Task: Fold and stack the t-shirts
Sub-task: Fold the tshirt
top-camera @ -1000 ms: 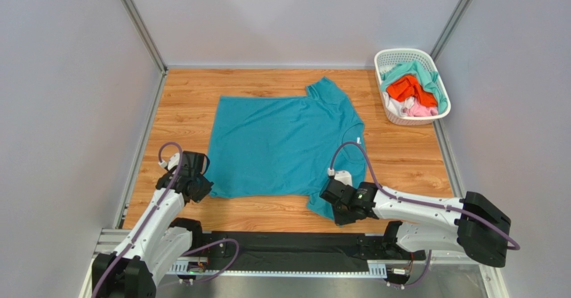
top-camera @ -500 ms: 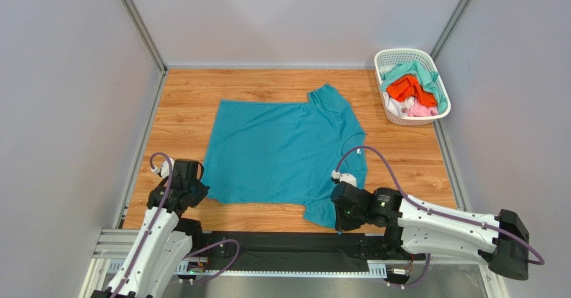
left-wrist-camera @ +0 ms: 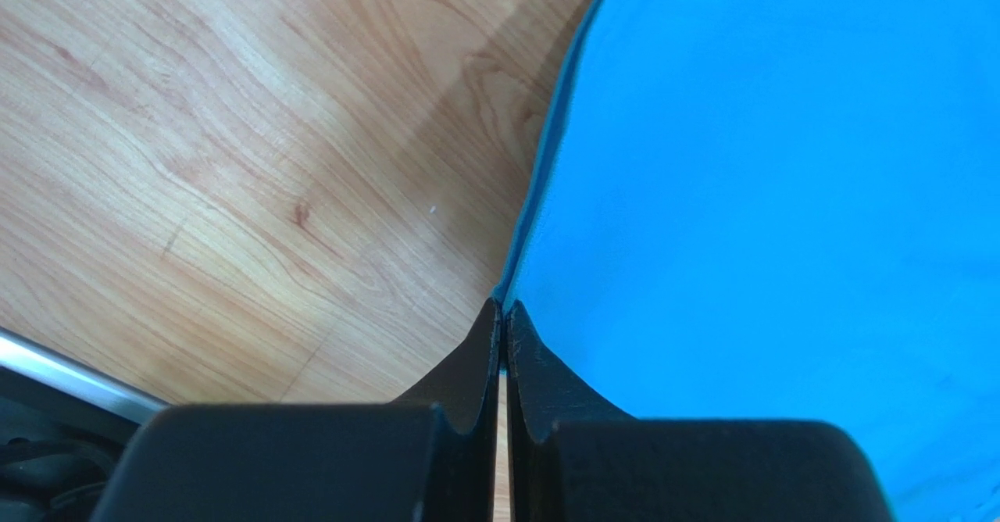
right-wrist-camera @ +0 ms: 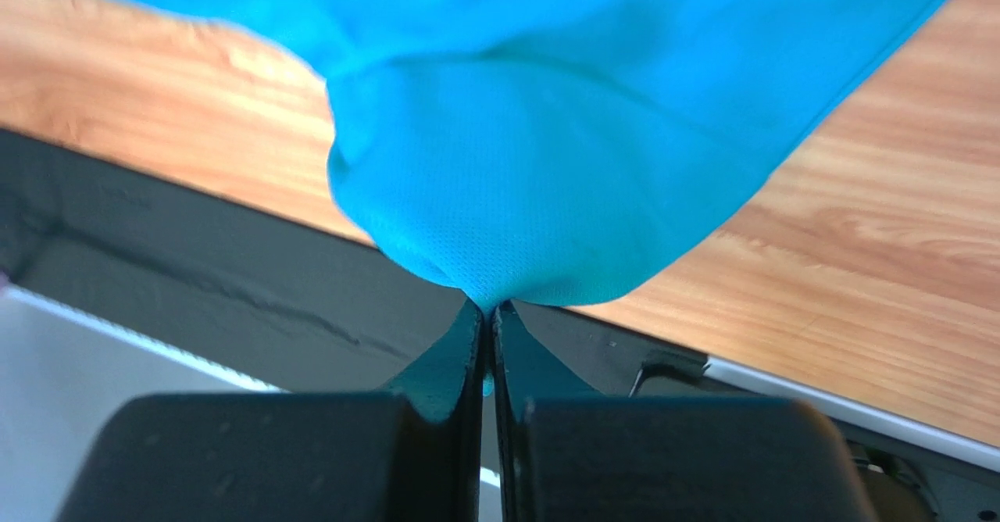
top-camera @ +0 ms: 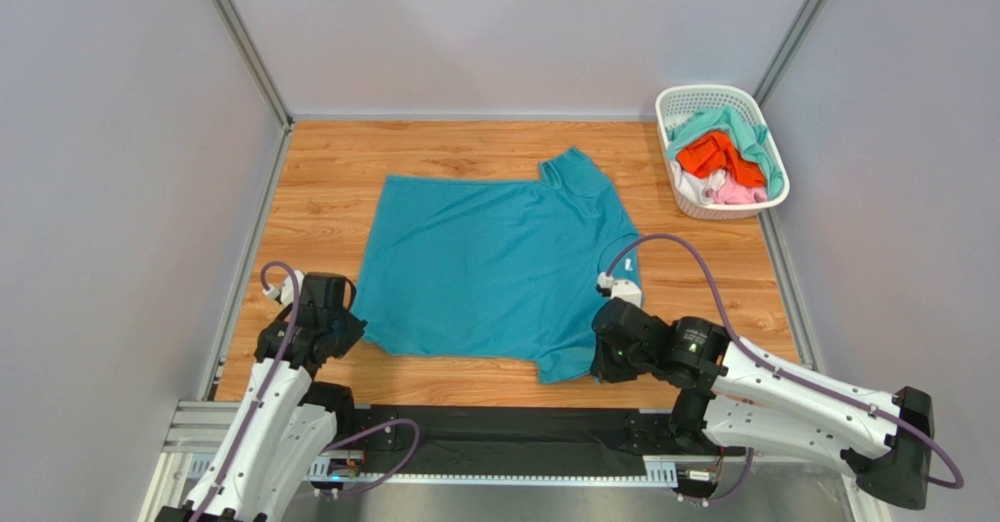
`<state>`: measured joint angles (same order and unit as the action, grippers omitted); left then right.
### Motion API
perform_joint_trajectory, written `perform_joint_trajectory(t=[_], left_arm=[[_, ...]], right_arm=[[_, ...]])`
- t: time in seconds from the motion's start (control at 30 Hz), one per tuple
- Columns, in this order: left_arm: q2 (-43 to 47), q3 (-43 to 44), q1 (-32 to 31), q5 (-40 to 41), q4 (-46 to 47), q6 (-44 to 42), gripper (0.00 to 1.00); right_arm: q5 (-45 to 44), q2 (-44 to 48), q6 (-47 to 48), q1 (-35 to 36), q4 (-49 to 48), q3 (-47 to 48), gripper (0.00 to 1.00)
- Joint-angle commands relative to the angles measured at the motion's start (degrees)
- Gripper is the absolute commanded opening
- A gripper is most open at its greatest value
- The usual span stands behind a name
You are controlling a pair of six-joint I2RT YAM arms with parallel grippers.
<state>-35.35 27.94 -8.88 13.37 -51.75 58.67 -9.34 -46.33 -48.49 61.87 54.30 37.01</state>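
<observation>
The table (top-camera: 329, 159) has not changed, but the teal shirt (top-camera: 493, 258) on it has. A second ago it lay slack. Now its near-left corner is drawn a little toward my left side, and the near sleeve is bunched and pulled up off the wood. My right arm has lifted, and my right gripper (top-camera: 599, 358) has just finished closing. In the wrist view its tips (right-wrist-camera: 487, 309) are pinched together on a fold of that sleeve, which rises from them in a rounded pouch. My left gripper (top-camera: 350, 325) has risen a little. Its jaws are shut, and the shirt's side hem runs straight into the tips (left-wrist-camera: 502, 311), so I judge it has hold of the edge there. With cloth held at both ends of the near side, I judge the first fold can begin. No fold has been made yet and nothing is stacked.

The table is smooth, wood-grained board. The shirt is thin, matte knit, and its fine weave shows up close. It lies mostly flat with its collar toward the right, and it drapes softly wherever it is lifted. The white plastic basket (top-camera: 704, 92) at the far right is a stiff oval lattice. It holds more crumpled shirts: mint-green (top-camera: 740, 124), orange (top-camera: 710, 153) and pale pink (top-camera: 737, 194). A small white label (top-camera: 630, 265) marks the teal shirt's neck, just beyond my right wrist.
</observation>
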Motion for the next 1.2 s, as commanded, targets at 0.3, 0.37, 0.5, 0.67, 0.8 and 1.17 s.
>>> perform_joint_trajectory(t=[0.3, 0.37, 0.5, 0.67, 0.8, 1.17], left_arm=[[-5.33, 6.86, 0.18, -0.54, 5.69, -2.16, 0.0], [-6.3, 7.47, 0.18, -0.1, 6.48, -2.07, 0.0], [-9.63, 9.23, 0.18, 0.26, 7.89, -1.72, 0.0], [-13.07, 10.46, 0.18, 0.25, 10.43, -1.46, 0.0], [-16.58, 12.57, 0.18, 1.57, 11.14, -1.28, 0.0], [-24.84, 17.84, 0.18, 5.79, 12.19, -0.05, 0.0]], right_arm=[[-2.79, -5.17, 13.5, -16.41, -1.39, 11.32, 0.0], [-3.13, -6.31, 15.08, -18.0, -2.36, 12.37, 0.0], [-4.19, -7.81, 16.58, -22.3, -4.03, 13.96, 0.0], [-2.44, -9.66, 19.13, -25.04, -6.84, 15.89, 0.0], [-0.68, -12.81, 21.59, -27.4, -7.72, 18.61, 0.0], [2.66, -21.52, 24.67, -32.95, -9.48, 24.94, 0.0]])
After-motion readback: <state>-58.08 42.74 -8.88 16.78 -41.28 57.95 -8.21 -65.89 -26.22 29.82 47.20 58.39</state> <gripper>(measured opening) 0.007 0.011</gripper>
